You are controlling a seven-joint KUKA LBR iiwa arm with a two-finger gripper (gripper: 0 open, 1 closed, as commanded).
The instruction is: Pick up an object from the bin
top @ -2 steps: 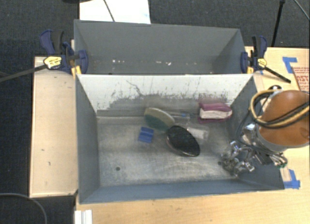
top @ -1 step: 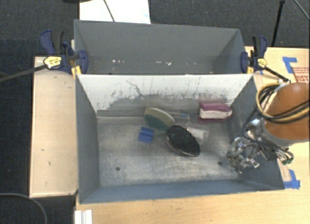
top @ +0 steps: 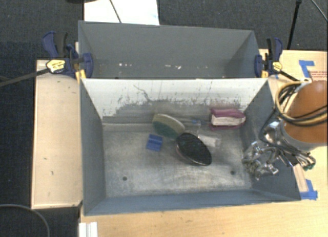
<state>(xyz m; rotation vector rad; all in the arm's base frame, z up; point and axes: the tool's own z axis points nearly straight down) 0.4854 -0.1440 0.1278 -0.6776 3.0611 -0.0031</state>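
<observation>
In the camera view the gripper point(top: 260, 162) is hanging low over the bare floor of the bin point(top: 128, 179) by its right wall; I cannot tell whether it is standing open or closed. The nearest thing, a black oval brush point(top: 194, 149), is lying mid-floor, apart from it, with a green-and-cream oval pad point(top: 168, 124), a blue block point(top: 154, 143) and a pink-and-white box point(top: 227, 117) lying around it. The brush is looking stiff, light and glossy, probably slippery; gripping across its narrow width is seeming safest

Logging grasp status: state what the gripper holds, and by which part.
Nothing seen in its grasp. The gripper sits low by the right wall of the bin, clear of the black oval brush.
</observation>
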